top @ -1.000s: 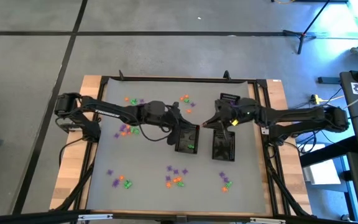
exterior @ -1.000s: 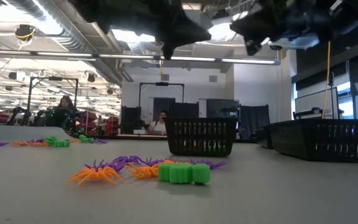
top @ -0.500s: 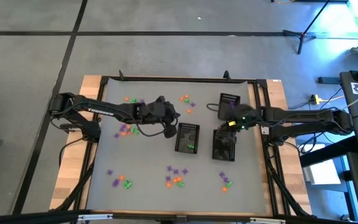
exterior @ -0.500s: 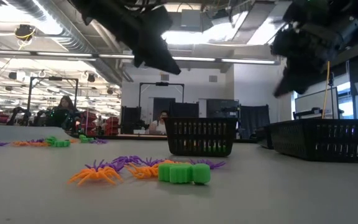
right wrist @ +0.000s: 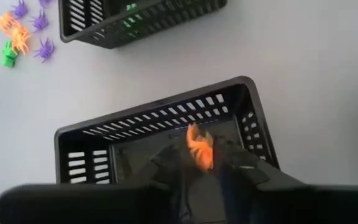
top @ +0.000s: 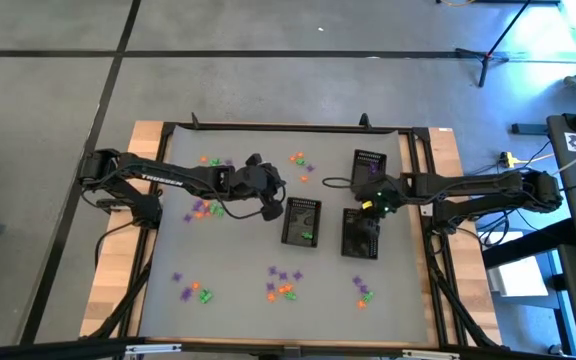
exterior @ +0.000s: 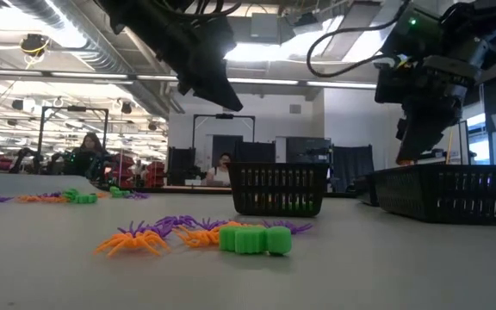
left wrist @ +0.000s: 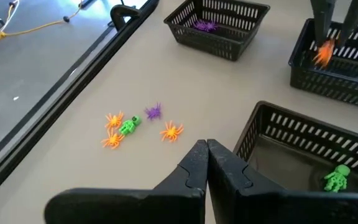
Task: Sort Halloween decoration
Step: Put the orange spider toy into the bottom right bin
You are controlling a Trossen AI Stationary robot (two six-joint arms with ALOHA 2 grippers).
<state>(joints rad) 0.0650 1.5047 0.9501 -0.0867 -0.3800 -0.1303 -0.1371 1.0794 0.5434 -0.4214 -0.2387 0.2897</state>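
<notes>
one orange spider [right wrist: 200,151] between parted right end effector [right wrist: 199,163] fingers, hidden overhead; left end effector [left wrist: 207,149] closed, empty.

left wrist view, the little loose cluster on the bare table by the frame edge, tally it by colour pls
orange spiders: 3
green figure: 1
purple spider: 1
total: 5
</notes>
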